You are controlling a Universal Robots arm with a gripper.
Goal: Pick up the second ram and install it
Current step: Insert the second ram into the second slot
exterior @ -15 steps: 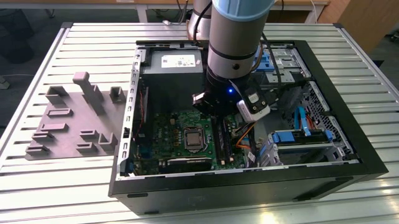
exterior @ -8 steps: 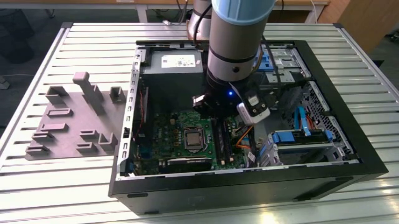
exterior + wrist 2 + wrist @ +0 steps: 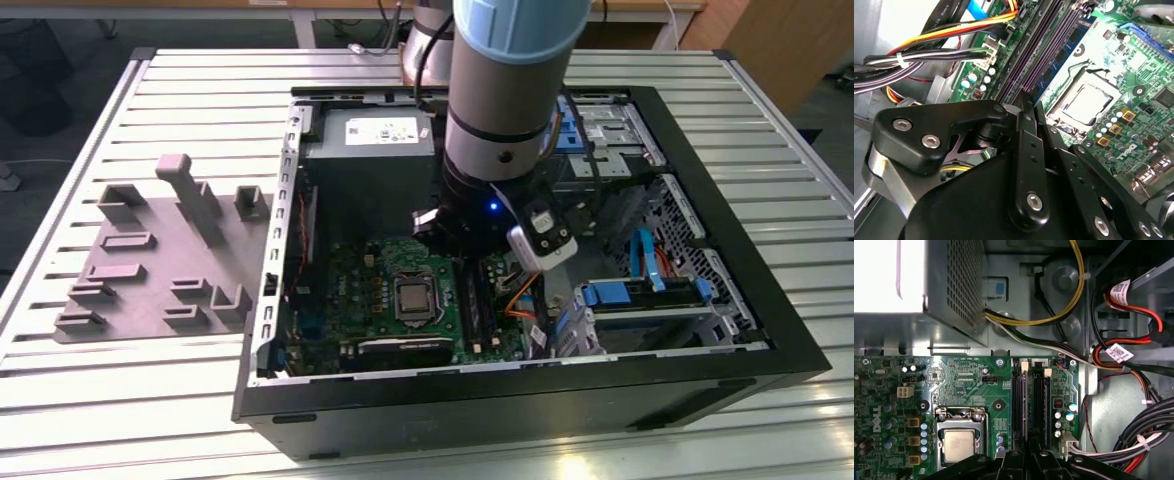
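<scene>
Gripper (image 3: 1026, 107) sat low inside the open computer case (image 3: 747, 345), over the memory slots (image 3: 1029, 400) of the green motherboard (image 3: 367, 275). In the second wrist view its black fingers (image 3: 1026, 150) stood pressed close together, their tips down at the slot rows; whether anything was pinched between them could not be made out, since the linkage covered the tips.

Second ram (image 3: 1066, 50) appeared as a dark blue board with black chips, standing on edge in the slot row on the processor side, running away from the fingertips and just beside them. In the first wrist view two sticks seemed to stand in the slots, white latches at their far ends, their near ends hidden behind the gripper.

Case held the motherboard with its processor socket (image 3: 959, 442), a grey power supply (image 3: 374, 150) at the far end, and bundles of cables (image 3: 1134, 440) in black, red, yellow and white beside the slots. Blue drive brackets (image 3: 641, 290) sat on the exterior view's right. In the exterior view the arm (image 3: 514, 90) blocked only the upper end of the slot area.

Outside the case, on the slatted table (image 3: 160, 400) at the exterior view's left, lay a grey fixture tray (image 3: 147, 265) with raised blocks.
</scene>
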